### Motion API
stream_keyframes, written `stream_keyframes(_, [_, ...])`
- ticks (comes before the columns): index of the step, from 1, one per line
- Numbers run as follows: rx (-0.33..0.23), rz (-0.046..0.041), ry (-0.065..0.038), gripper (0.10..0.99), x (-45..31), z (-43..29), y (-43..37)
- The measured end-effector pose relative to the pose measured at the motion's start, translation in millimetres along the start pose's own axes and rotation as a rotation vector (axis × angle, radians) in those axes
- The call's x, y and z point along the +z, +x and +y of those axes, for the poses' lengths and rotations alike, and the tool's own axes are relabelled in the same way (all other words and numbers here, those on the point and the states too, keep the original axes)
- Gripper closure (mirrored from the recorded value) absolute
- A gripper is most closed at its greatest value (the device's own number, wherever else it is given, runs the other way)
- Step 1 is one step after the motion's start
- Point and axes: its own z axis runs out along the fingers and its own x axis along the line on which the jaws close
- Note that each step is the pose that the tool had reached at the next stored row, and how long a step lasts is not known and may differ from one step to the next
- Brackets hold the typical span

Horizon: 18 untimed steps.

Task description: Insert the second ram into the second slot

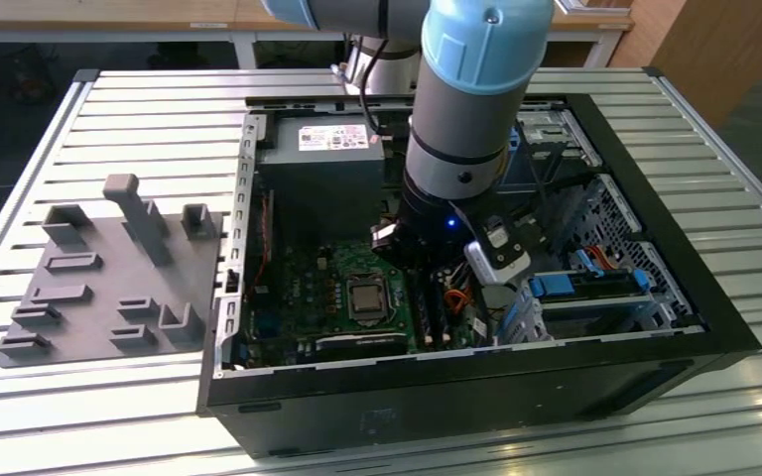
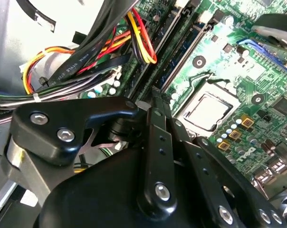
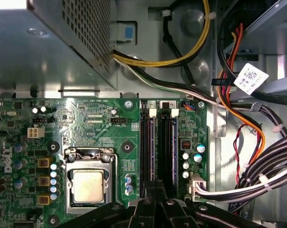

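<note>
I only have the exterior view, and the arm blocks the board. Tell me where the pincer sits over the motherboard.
Observer: In the first wrist view the pincer is over one end of the black memory slots, beside the CPU socket.
Operator: Describe the slots' other end.
Observer: White latches cap that end.
Operator: Report any cables near them.
Observer: In the second wrist view a red and yellow wire loop hangs close by the slots, not far from the pincer's tip.
</note>
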Motion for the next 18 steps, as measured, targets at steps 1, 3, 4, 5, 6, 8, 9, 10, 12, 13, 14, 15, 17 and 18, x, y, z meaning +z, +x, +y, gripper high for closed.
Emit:
stream_keyframes(1, [0.000,-0.0001,0.000,0.980,0.1,0.1,-0.1])
stream_keyframes(3, [0.000,0.0001,0.000,0.980,-0.8,0.4,-0.1])
stream_keyframes(4, [0.000,-0.0004,-0.001,0.980,-1.5,0.3,-0.1])
stream_keyframes(5, [0.000,-0.0012,-0.004,0.980,-2.6,0.3,0.0])
stream_keyframes(6, [0.000,-0.0017,-0.006,0.980,-4.1,0.6,-0.1])
stream_keyframes(8, [0.000,-0.0012,-0.004,0.980,-7.2,0.3,0.0])
stream_keyframes(9, [0.000,-0.0011,-0.004,0.980,-8.8,0.4,0.0])
stream_keyframes(10, [0.000,-0.0011,-0.004,0.980,-10.9,0.4,0.1])
stream_keyframes(12, [0.000,-0.0010,-0.003,0.980,-14.3,0.4,0.1])
stream_keyframes(13, [0.000,-0.0010,-0.004,0.980,-15.5,0.5,0.1])
stream_keyframes(14, [0.000,-0.0010,-0.003,0.980,-16.8,0.5,0.1])
stream_keyframes(15, [0.000,-0.0010,-0.003,0.980,-18.2,0.5,0.1])
stream_keyframes(17, [0.000,-0.0010,-0.003,0.980,-20.5,0.6,0.2])
stream_keyframes(18, [0.000,-0.0010,-0.003,0.980,-21.8,0.6,0.2])
